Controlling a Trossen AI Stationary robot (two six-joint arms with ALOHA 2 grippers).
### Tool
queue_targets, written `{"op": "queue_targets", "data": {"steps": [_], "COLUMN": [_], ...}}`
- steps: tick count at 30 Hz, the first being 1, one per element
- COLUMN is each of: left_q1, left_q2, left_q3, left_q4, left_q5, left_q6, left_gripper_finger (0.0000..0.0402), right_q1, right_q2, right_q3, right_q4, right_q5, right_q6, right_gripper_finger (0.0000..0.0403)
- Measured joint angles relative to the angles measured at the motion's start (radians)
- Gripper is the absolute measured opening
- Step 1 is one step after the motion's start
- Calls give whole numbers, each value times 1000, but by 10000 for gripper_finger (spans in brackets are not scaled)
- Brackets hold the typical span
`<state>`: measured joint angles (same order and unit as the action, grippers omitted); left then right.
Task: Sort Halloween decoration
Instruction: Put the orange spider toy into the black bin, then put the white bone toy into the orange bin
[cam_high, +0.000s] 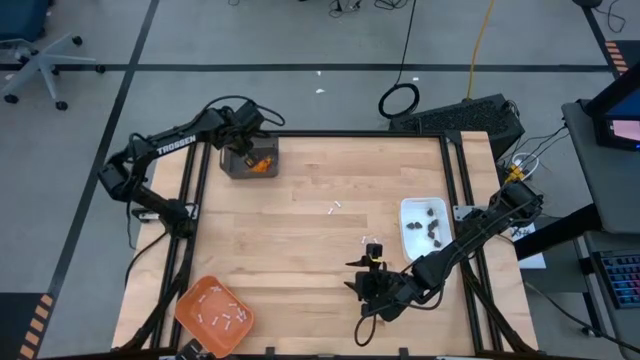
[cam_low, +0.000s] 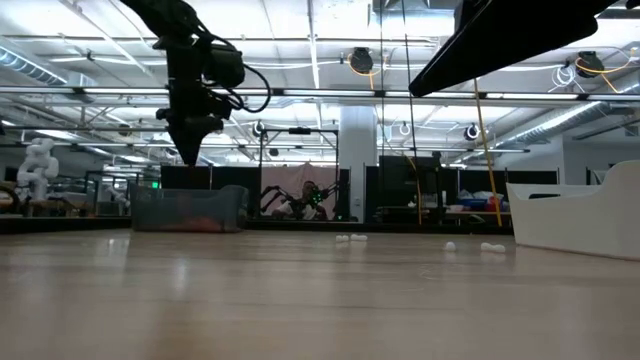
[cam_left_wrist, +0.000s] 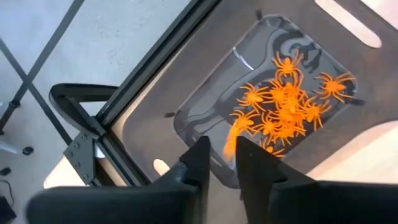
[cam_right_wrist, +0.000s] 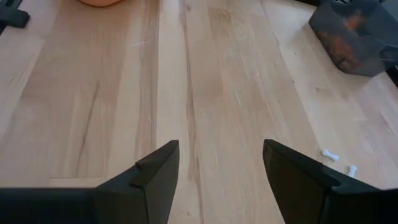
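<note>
Fingers of my left gripper (cam_left_wrist: 221, 163) stand a narrow gap apart above the clear grey bin (cam_high: 248, 158) at the table's far left corner; an orange bit (cam_left_wrist: 231, 138) shows in the gap just past the tips, contact unclear. Orange spiders (cam_left_wrist: 287, 104) lie piled in that bin. My right gripper (cam_right_wrist: 219, 163) hangs with fingers wide, empty, over bare wood near the front edge. Dark bits (cam_high: 432, 226) sit in the white dish (cam_high: 411, 240). White sticks (cam_high: 222, 310) lie in the orange tray (cam_high: 192, 312); a few more sticks (cam_right_wrist: 339, 161) rest loose on the table (cam_high: 320, 190).
</note>
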<state>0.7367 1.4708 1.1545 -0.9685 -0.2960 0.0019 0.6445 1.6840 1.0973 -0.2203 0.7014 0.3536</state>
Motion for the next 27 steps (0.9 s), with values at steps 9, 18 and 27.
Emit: {"op": "queue_targets", "data": {"steps": [9, 18, 27], "left_q1": [-49, -395, -881], "left_q2": [-59, -282, -325], "left_q3": [-1, -1, -68], "left_q4": [-17, 11, 158], "left_q5": [10, 8, -224], "left_q6": [-73, -203, -267], "left_gripper_finger": [108, 108, 108], "right_q1": [-1, -47, -248], "right_q2": [0, 0, -1], "right_q3": [0, 0, 0], "right_q4": [-24, -250, -374], "right_q5": [8, -2, -290], "right_q6": [44, 184, 98], "right_gripper_finger": [217, 217, 217]}}
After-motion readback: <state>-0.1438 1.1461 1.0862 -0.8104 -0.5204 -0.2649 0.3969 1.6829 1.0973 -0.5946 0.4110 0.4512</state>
